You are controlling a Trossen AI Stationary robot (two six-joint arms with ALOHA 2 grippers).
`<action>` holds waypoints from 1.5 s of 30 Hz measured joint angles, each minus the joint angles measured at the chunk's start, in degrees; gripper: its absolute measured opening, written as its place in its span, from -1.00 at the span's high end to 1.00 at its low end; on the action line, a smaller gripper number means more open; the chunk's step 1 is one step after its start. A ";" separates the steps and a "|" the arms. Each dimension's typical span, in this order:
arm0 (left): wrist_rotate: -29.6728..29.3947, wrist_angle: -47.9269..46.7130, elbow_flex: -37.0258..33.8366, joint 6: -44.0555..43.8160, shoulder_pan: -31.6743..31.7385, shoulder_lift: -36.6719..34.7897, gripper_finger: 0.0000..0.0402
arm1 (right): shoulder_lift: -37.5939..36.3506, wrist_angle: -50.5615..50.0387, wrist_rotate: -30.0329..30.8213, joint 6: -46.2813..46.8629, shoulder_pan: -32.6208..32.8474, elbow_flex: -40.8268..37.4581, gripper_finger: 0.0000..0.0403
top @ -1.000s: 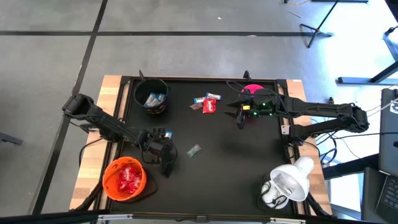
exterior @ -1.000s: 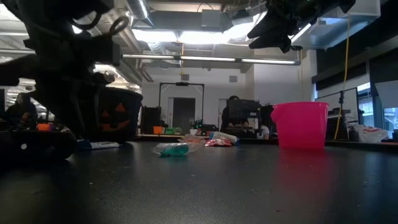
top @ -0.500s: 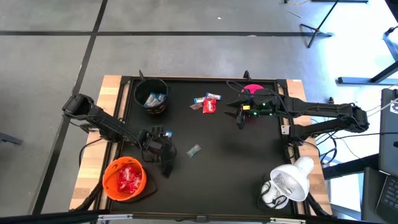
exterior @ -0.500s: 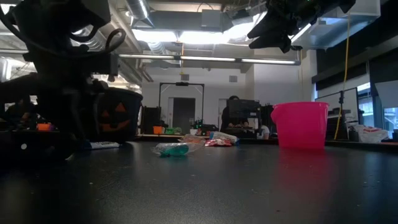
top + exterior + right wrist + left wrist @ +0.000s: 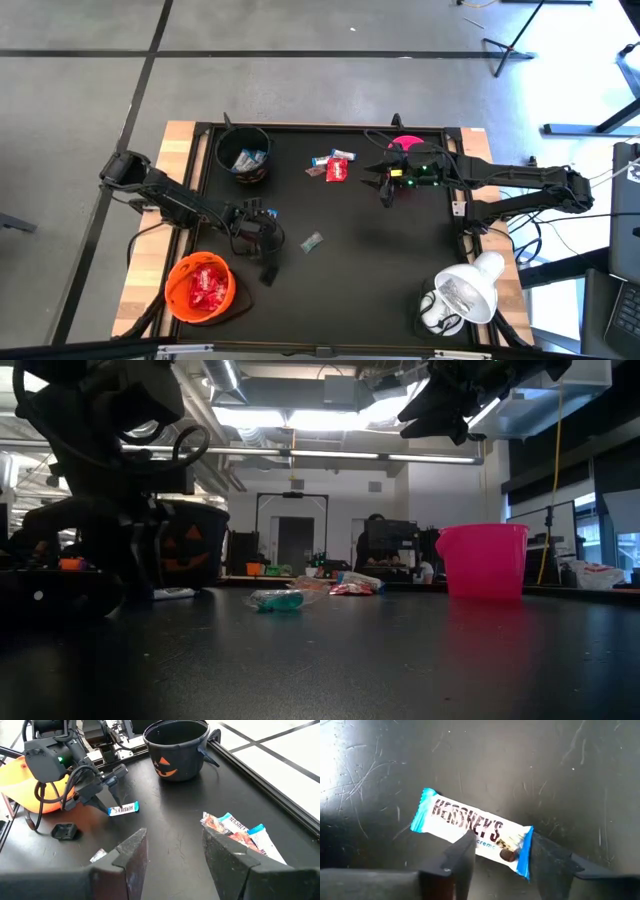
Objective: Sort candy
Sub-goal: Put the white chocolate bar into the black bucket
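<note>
Candy: one blue-and-white wrapped bar [image 5: 472, 831] is laid flat on the surface just ahead of the left pincer; a small cluster of red and blue-and-white pieces [image 5: 334, 166] is seen near the far edge; a single piece [image 5: 313, 241] is placed mid-surface.
Surface: a black, scuffed mat [image 5: 380, 260] is bordered by a dark frame with pale wood showing at the sides.
Left pincer [image 5: 499, 855]: released, lowered over the bar, fingers set at either side of one end.
Right pincer [image 5: 172, 855]: released, held above the surface near the pink bowl [image 5: 484, 560].
Bowls: red pieces are kept in the orange bowl [image 5: 200, 287]; blue-and-white pieces are kept in the black bowl [image 5: 243, 154].
Room: grey floor with dark lines is seen around the surface; ceiling lights and a doorway are seen beyond.
</note>
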 joint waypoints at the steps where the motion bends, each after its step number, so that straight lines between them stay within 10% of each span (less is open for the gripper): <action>1: -0.02 0.01 0.00 -0.07 0.00 0.00 0.22 | 0.00 0.00 0.00 0.00 0.00 0.00 0.08; 10: -0.67 0.96 0.33 -0.11 -0.09 0.14 0.95 | 0.00 0.00 0.00 0.00 0.00 0.00 0.08; 45: -30.22 -62.07 53.71 -0.96 -7.95 -0.20 1.00 | -0.04 0.13 -0.22 0.00 -0.01 -0.49 0.08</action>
